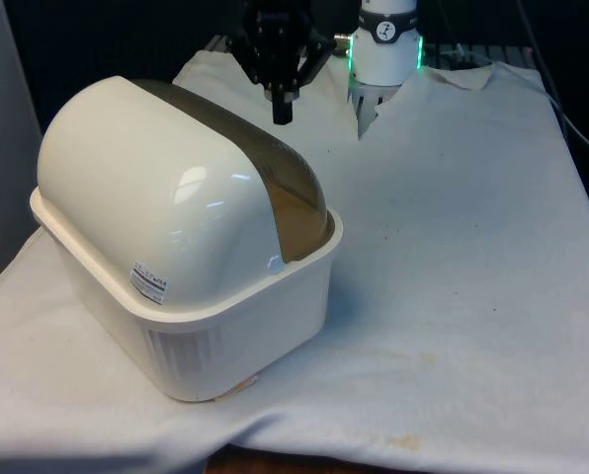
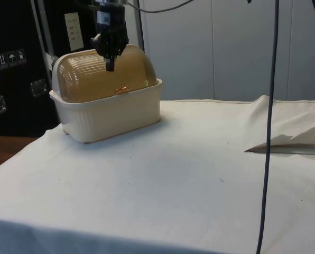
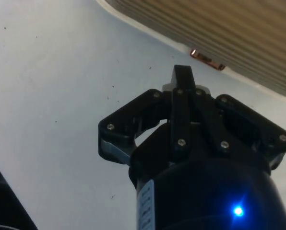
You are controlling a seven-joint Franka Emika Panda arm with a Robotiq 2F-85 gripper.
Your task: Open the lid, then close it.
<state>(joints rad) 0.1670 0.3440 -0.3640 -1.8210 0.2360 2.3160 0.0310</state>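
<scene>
A cream plastic bread box (image 1: 191,326) sits on the white cloth (image 1: 453,296) toward the front view's left, its back turned to that camera: a smooth, glossy rounded shell above a tub whose lower walls are finely ribbed, with a small printed sticker (image 1: 148,282) on the rear. Its roll-top lid (image 2: 102,79) is a translucent amber-brown dome with fine horizontal ridges, and it lies shut, its lower edge meeting the tub's rim; a small coppery handle (image 2: 122,90) sits low on the lid's front. The black two-finger gripper (image 2: 110,66) hangs in the air above and just in front of the lid, apart from it, pointing down. In the wrist view the fingers (image 3: 181,96) are pressed together into one narrow black bar with nothing between them, and the handle (image 3: 208,59) shows just beyond their tip, against the ridged lid
</scene>
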